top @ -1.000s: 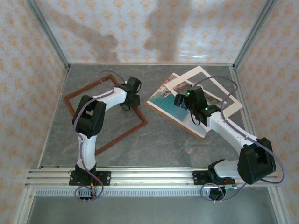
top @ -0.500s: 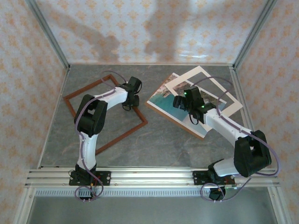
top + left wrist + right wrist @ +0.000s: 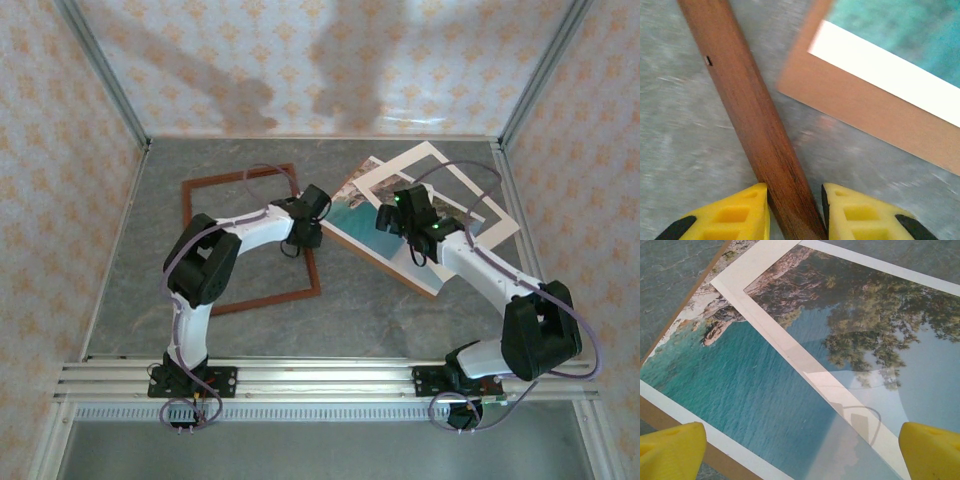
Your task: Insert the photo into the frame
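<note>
The frame point(image 3: 240, 176), thin reddish-brown wood, lies flat on the grey table left of centre. My left gripper point(image 3: 306, 238) is shut on its right rail point(image 3: 752, 115), which runs between the yellow fingertips point(image 3: 752, 202) in the left wrist view. The photo point(image 3: 350, 212), turquoise sea and pale rocks, lies at an angle just right of that rail, with its white border and teal corner point(image 3: 900, 30) close to the wood. My right gripper point(image 3: 392, 222) hovers open over the photo point(image 3: 750, 385), with nothing between its fingers point(image 3: 677, 442).
A cream mat point(image 3: 440, 165) lies skewed on top of the photo, and a brown board point(image 3: 860, 110) sticks out beneath it. A clear sheet point(image 3: 900, 390) covers the pine part of the picture. Patterned walls close in the table on three sides.
My left gripper closed on the frame's right rail and swung the frame right, turning it toward the photo. The right gripper stayed over the photo, shifting only slightly.
</note>
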Tool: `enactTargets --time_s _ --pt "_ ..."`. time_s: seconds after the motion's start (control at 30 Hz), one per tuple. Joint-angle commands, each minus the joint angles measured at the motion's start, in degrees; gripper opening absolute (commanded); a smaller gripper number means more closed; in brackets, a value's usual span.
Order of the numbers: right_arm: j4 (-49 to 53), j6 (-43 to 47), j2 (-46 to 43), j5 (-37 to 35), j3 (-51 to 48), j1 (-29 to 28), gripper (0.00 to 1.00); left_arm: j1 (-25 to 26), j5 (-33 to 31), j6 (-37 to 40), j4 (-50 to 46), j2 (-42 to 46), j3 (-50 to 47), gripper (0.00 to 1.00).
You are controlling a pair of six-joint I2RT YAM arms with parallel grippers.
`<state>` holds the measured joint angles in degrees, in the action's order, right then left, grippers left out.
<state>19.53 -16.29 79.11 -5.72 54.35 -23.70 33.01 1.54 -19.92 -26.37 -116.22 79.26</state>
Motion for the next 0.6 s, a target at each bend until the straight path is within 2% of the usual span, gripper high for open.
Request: enactTargets --time_s 0.0,0.27,0.37,0.57 --pt "1.86 0.65 -1.37 -2.49 1.55 -0.29 0.99 0.9 2.99 3.14 -2.26 0.61 -1.39 0.27" --pt "3.87 2.39 0.23 -5.18 2.44 -0.13 1.0 2.74 5.97 1.67 -0.68 3.65 -4.29 0.26" --pt "4.53 3.08 2.61 -3.91 3.76 1.2 1.0 3.22 7.55 -0.07 1.55 4.26 -4.81 0.28" --pt "4.88 2.89 9.27 2.22 7.69 7.26 0.99 3.2 5.15 0.09 1.26 5.42 -2.98 0.4"
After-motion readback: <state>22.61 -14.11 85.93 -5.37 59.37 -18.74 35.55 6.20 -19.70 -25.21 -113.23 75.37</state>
